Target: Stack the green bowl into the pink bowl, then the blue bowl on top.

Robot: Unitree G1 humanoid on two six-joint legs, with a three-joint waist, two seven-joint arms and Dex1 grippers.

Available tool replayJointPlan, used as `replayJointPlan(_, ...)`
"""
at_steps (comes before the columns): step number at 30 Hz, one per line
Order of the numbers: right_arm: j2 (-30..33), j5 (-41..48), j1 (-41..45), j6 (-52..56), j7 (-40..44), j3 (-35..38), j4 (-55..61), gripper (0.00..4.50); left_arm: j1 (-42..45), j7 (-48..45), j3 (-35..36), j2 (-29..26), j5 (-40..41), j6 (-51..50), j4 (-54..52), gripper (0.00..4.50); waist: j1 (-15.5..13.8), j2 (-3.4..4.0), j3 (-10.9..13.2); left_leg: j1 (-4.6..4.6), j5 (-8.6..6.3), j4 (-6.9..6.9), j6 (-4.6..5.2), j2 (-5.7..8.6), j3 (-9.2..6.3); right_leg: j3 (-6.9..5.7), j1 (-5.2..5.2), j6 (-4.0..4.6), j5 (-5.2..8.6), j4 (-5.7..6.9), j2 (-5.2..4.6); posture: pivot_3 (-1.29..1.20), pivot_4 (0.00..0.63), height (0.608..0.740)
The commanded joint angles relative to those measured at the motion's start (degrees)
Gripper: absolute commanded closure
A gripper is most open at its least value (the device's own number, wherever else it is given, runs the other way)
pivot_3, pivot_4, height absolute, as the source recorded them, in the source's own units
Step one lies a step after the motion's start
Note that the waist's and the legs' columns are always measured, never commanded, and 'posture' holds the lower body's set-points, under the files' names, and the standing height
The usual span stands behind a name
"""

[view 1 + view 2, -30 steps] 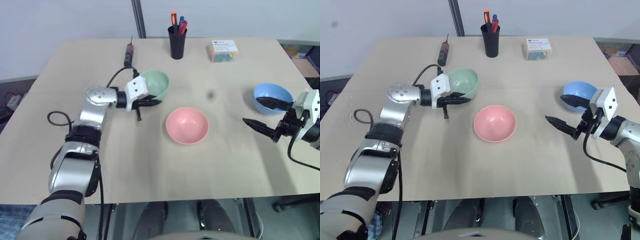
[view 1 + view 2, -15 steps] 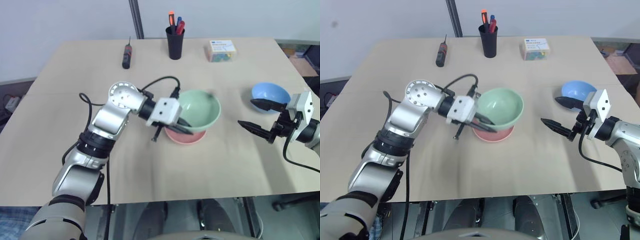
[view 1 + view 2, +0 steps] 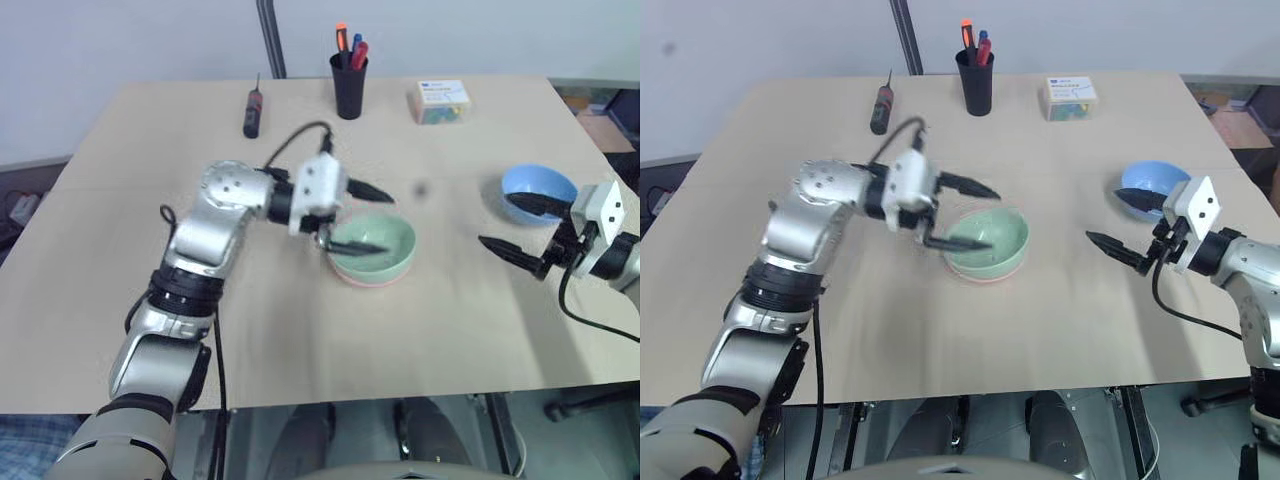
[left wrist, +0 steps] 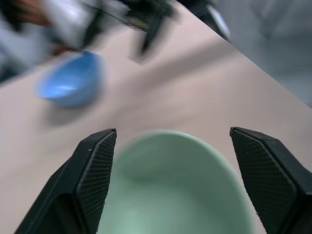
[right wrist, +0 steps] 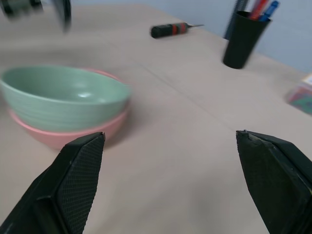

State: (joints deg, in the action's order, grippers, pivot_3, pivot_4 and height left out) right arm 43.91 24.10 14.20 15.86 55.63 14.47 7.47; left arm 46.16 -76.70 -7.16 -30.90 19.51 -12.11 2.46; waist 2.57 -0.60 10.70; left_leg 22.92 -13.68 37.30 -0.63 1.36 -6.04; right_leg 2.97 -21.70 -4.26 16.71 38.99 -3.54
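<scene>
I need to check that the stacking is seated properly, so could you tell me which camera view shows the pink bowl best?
The right wrist view: from the side, the pink bowl shows as a band under the green bowl nested in it. The two head views show just a thin pink rim below the green bowl. In the left wrist view I can make out no pink at all.

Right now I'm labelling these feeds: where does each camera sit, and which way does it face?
Left and right eye views: on the head, looking down over the table and both arms.
Left wrist view: between the left gripper's open fingers, above the green bowl, towards the blue bowl.
Right wrist view: between the right gripper's open fingers, towards the green bowl nested in the pink bowl.
All share the green bowl.
</scene>
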Motion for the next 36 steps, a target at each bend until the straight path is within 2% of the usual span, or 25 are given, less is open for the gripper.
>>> replayJointPlan(1, 1.4, -5.0, 5.1, -3.8, -1.8, -1.8, -6.1, 0.00, -5.8, 1.2, 11.3, -1.3, 10.3, -2.9, -0.5, 0.75, 0.1, 0.01, 0.0, -0.03, 0.00, -0.02, 0.00, -0.02, 0.03, 0.04, 0.00, 0.00, 0.00, 0.00, 0.00, 0.00, 0.150, 0.740)
replayJointPlan(4, 1.4, -8.7, 9.9, -5.6, -3.3, -3.8, -13.2, 0.00, -10.2, 0.8, 17.0, -3.2, 13.7, -2.7, 0.6, 0.75, 0.5, 0.03, 0.0, -0.06, 0.00, -0.02, 0.00, -0.06, 0.05, 0.16, -0.02, 0.00, -0.01, -0.01, -0.01, 0.00, 0.150, 0.740)
replayJointPlan(10, 1.6, -17.3, 21.0, -7.0, -4.6, -10.5, -30.6, 0.00, -19.3, 0.4, 23.6, -8.1, 17.8, -4.8, -0.9, 0.75, 0.1, 0.04, 0.0, -0.02, 0.00, -0.03, -0.01, -0.04, 0.06, 0.04, -0.02, 0.01, 0.00, -0.06, -0.02, 0.00, 0.150, 0.740)
replayJointPlan(18, -0.5, -24.8, 33.0, -9.0, -4.3, -17.7, -52.3, 0.00, -27.4, 0.5, 28.3, -9.8, 21.6, -5.2, -5.5, 0.75, -0.1, 0.05, 0.0, -0.01, 0.00, -0.11, -0.02, -0.04, 0.15, 0.09, -0.04, 0.02, -0.01, -0.11, -0.07, 0.00, 0.150, 0.740)
replayJointPlan(20, -1.0, -26.2, 34.9, -10.2, -5.2, -18.4, -56.6, 0.50, -30.0, -0.4, 29.2, -10.4, 23.6, -6.3, -7.6, 0.65, 0.0, 0.05, 0.0, -0.01, 0.01, -0.12, -0.02, -0.04, 0.18, 0.11, -0.05, 0.02, -0.01, -0.13, -0.07, 0.00, 0.150, 0.740)
replayJointPlan(21, -1.1, -26.7, 35.5, -11.4, -4.7, -18.8, -58.0, 0.56, -30.8, -0.3, 29.7, -10.5, 24.4, -6.7, -8.5, 0.65, 0.0, 0.05, 0.0, -0.01, 0.01, -0.13, -0.02, -0.04, 0.19, 0.12, -0.07, 0.02, -0.01, -0.13, -0.07, 0.00, 0.150, 0.740)
replayJointPlan(23, -1.3, -27.2, 36.4, -13.0, -4.3, -19.0, -60.0, 1.32, -32.0, 0.1, 30.2, -10.6, 24.8, -6.4, -9.5, 0.65, 0.0, 0.05, 0.0, -0.01, 0.01, -0.15, -0.02, -0.06, 0.19, 0.13, -0.09, 0.03, -0.01, -0.12, -0.07, 0.00, 0.150, 0.740)
replayJointPlan(24, -1.5, -27.3, 36.8, -13.4, -4.2, -18.9, -60.8, 1.86, -32.5, 0.3, 30.2, -10.6, 24.9, -6.0, -9.9, 0.65, 0.0, 0.05, 0.0, -0.02, 0.00, -0.15, -0.02, -0.07, 0.20, 0.13, -0.09, 0.03, -0.01, -0.09, -0.07, 0.00, 0.150, 0.740)
replayJointPlan(25, -1.6, -27.4, 37.1, -13.9, -3.9, -18.9, -61.5, 1.97, -32.9, 0.8, 30.3, -10.5, 25.2, -6.2, -10.3, 0.65, 0.0, 0.05, 0.0, -0.02, 0.01, -0.14, -0.02, -0.07, 0.20, 0.13, -0.09, 0.02, -0.01, -0.09, -0.06, 0.00, 0.150, 0.740)
replayJointPlan(31, -1.6, -28.5, 38.6, -15.9, -3.0, -18.9, -63.5, 4.30, -34.4, 1.4, 30.2, -10.1, 25.1, -5.8, -11.5, 0.65, 0.1, 0.06, 0.0, -0.07, 0.00, -0.11, -0.01, -0.05, 0.22, 0.14, -0.04, 0.03, -0.02, -0.06, -0.06, 0.00, 0.150, 0.740)
replayJointPlan(36, -1.1, -28.6, 38.3, -19.2, 0.1, -19.5, -58.6, 4.41, -34.6, 1.0, 30.1, -10.2, 24.8, -4.8, -10.4, 0.65, 0.1, 0.07, 0.0, -0.08, 0.00, -0.14, -0.01, -0.06, 0.22, 0.15, -0.05, 0.03, -0.02, -0.07, -0.04, 0.00, 0.150, 0.740)
